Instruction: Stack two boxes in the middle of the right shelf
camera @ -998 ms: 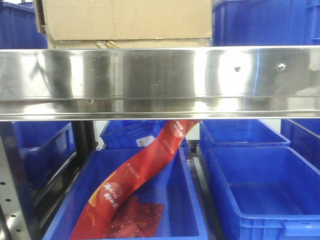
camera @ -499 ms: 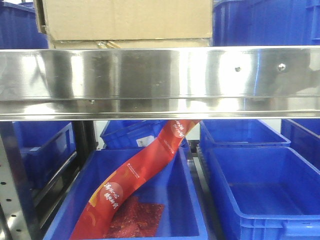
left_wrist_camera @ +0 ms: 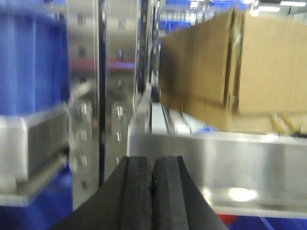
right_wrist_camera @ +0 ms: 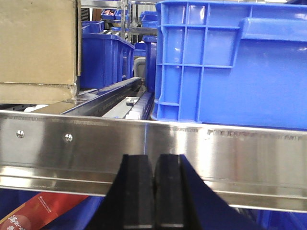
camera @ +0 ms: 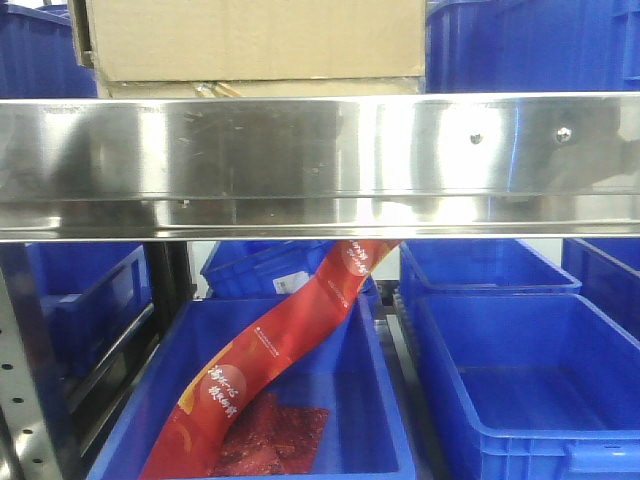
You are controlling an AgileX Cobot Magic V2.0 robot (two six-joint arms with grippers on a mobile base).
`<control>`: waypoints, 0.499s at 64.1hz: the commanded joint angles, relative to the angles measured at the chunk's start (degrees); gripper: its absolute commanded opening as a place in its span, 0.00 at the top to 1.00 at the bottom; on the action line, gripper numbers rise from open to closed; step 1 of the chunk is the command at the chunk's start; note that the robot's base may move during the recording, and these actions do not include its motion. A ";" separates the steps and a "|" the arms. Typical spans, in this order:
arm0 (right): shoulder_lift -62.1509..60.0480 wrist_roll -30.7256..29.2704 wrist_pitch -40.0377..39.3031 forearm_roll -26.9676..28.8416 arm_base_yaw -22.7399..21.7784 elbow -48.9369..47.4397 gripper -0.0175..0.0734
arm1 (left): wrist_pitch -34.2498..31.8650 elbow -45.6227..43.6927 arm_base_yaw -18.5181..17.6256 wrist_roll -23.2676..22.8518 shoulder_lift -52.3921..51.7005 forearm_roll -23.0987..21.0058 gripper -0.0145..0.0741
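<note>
A brown cardboard box [camera: 255, 38] sits on the steel shelf [camera: 320, 160], resting on a flatter cardboard piece. It also shows in the left wrist view [left_wrist_camera: 240, 67] and at the left edge of the right wrist view [right_wrist_camera: 38, 45]. My left gripper [left_wrist_camera: 152, 184] is shut and empty, in front of the shelf's front rail, left of the box. My right gripper [right_wrist_camera: 154, 189] is shut and empty, in front of the rail between the box and a blue crate [right_wrist_camera: 235, 62]. Neither gripper shows in the front view.
Blue crates [camera: 530, 45] stand on the shelf right of the box. Below the shelf are open blue bins [camera: 530, 380], one holding a long red packet strip [camera: 270, 360]. A perforated steel upright [left_wrist_camera: 86, 96] stands left of the box.
The front view has shifted very slightly; nothing else has visibly moved.
</note>
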 commanded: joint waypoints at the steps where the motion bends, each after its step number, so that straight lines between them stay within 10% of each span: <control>1: -0.21 0.00 -1.47 0.36 -0.32 0.00 0.99 | -1.85 1.43 -0.49 -2.12 -0.40 1.10 0.94; 32: -0.21 0.00 -1.47 0.36 -0.32 0.00 0.99 | -1.43 1.43 -3.23 -2.12 -0.40 1.29 0.94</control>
